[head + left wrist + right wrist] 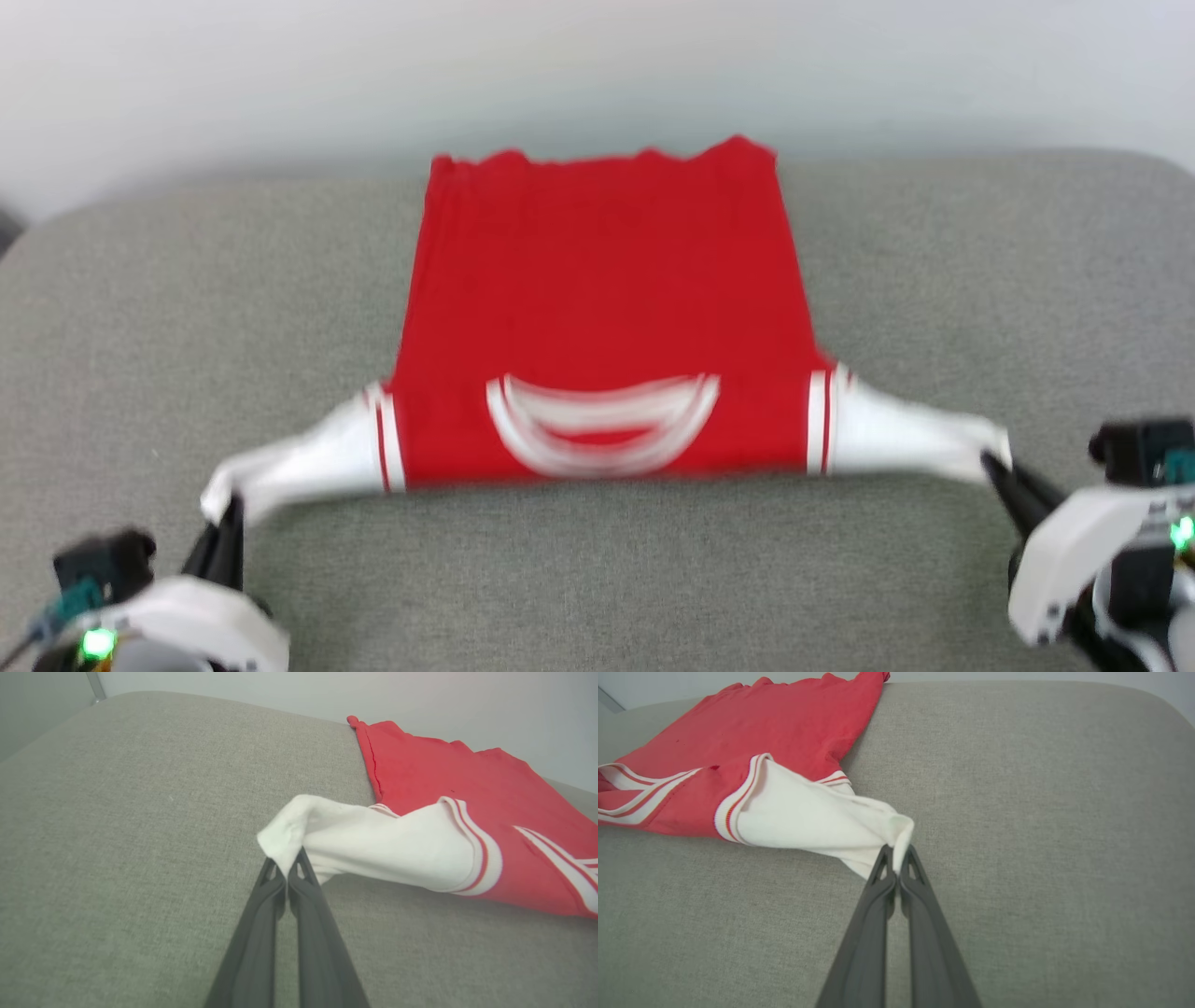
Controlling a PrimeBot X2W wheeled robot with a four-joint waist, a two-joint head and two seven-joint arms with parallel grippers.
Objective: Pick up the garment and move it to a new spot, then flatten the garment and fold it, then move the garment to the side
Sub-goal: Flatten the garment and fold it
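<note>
Garment [602, 308] flat on grey cushion [934, 280]; L gripper [286, 868] & R gripper [896, 861] fingers clamped on white sleeve ends.

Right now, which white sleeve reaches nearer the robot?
The left sleeve, pinched by the left gripper: it slants down toward the robot, while the right sleeve runs nearly level.

The left claw [223, 510] and right claw [991, 463] are pinched shut, wide apart.
</note>
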